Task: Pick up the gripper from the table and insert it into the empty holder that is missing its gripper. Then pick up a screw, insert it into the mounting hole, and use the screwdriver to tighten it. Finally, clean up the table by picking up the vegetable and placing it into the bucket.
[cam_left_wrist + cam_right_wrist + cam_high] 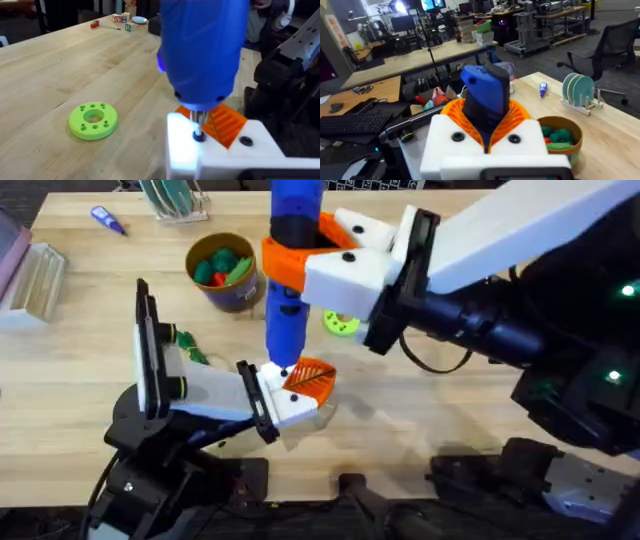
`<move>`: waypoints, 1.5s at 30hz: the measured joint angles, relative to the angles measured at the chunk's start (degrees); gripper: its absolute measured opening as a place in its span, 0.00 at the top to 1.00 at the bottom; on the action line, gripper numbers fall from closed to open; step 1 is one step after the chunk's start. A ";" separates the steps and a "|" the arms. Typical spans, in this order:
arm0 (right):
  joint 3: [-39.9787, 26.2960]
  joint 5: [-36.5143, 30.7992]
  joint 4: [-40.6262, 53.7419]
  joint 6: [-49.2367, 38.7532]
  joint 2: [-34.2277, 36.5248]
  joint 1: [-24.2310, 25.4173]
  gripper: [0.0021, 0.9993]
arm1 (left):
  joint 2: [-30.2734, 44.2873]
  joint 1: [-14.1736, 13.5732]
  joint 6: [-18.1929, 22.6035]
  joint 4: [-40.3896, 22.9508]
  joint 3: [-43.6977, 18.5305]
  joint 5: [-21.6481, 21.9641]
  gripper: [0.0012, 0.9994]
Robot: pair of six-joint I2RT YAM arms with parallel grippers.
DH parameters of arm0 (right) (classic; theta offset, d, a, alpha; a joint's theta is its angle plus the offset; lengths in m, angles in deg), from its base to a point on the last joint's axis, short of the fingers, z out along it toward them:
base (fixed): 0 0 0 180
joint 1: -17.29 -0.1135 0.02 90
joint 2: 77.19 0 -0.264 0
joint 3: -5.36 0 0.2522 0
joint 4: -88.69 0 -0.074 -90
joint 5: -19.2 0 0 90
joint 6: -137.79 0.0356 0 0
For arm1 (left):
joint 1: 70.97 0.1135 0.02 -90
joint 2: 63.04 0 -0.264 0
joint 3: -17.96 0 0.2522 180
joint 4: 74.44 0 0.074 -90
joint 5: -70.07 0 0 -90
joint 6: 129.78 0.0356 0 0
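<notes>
Now the right gripper (318, 252) holds the blue screwdriver (290, 275) upright between its orange pads, with the tip on the white holder (285, 402) at the left arm's end, near the front edge of the tabletop. The orange gripper (312, 378) sits in this holder. I cannot tell if the left gripper (295, 390) is wide or narrow; the bucket (222, 272) stands toward the back edge.

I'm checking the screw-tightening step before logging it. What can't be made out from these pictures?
- Screw head: in the left wrist view the screwdriver bit covers it on the holder, so its seating can't be judged.
- Left gripper fingers: overhead, the screwdriver's lower end hides part of them.
- Vegetable: overhead, partly behind the left arm.
</notes>
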 joint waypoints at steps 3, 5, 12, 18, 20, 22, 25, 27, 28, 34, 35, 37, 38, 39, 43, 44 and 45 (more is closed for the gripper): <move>0.00 0.00 -0.02 0.00 0.00 0.00 0.98 | 0.00 0.00 0.00 0.00 0.00 0.00 0.99; 0.00 -0.02 -0.02 0.00 0.00 0.02 0.98 | 0.00 0.00 0.00 0.00 0.00 0.00 0.99; 0.00 -0.07 1.40 0.23 0.00 0.42 0.98 | 0.00 0.00 -0.10 -0.02 0.00 0.02 0.99; 0.00 -0.30 1.55 0.83 0.26 0.61 0.98 | 0.00 0.00 -0.31 -0.04 0.00 0.00 0.99; 0.00 -0.33 1.55 0.85 0.26 0.61 0.98 | 0.00 0.00 -0.35 -0.04 0.00 0.00 0.99; 0.00 -0.40 1.58 0.84 0.26 0.61 0.98 | 0.00 0.00 -0.35 -0.02 0.00 0.00 0.99; 0.00 -0.42 1.72 0.85 0.26 0.61 0.98 | 0.00 0.00 -0.36 -0.02 0.00 0.02 0.99; 0.00 -0.42 1.73 0.85 0.26 0.59 0.98 | 0.00 0.00 -0.37 -0.02 0.00 0.00 0.99; 0.00 -0.42 1.73 0.85 0.26 0.60 0.98 | 0.00 0.00 -0.37 -0.02 0.00 0.02 0.99; 0.00 -0.42 1.84 0.85 0.26 0.59 0.98 | 0.00 0.00 -0.38 -0.02 0.00 0.02 0.99; 0.00 -0.38 1.83 0.85 0.26 0.59 0.98 | 0.00 0.00 -0.37 -0.02 0.00 0.02 0.99; 0.00 -0.36 1.84 0.85 0.26 0.59 0.98 | 0.00 0.00 -0.37 -0.02 0.00 0.00 0.99; 0.00 -0.39 1.84 0.85 0.26 0.60 0.98 | 0.00 0.00 -0.37 -0.02 0.00 0.02 0.99; 0.00 -0.42 1.86 0.85 0.26 0.59 0.98 | 0.00 0.00 -0.37 -0.02 0.00 0.02 0.99; 0.00 -0.37 1.97 0.87 0.26 0.59 0.98 | 0.00 0.00 -0.39 -0.02 0.00 0.04 0.99; 0.00 -0.37 1.94 0.85 0.26 0.59 0.98 | 0.00 0.00 -0.37 -0.02 0.00 0.02 0.99; 0.00 -0.37 1.91 0.85 0.26 0.59 0.98 | 0.00 0.00 -0.37 -0.02 0.00 0.02 0.99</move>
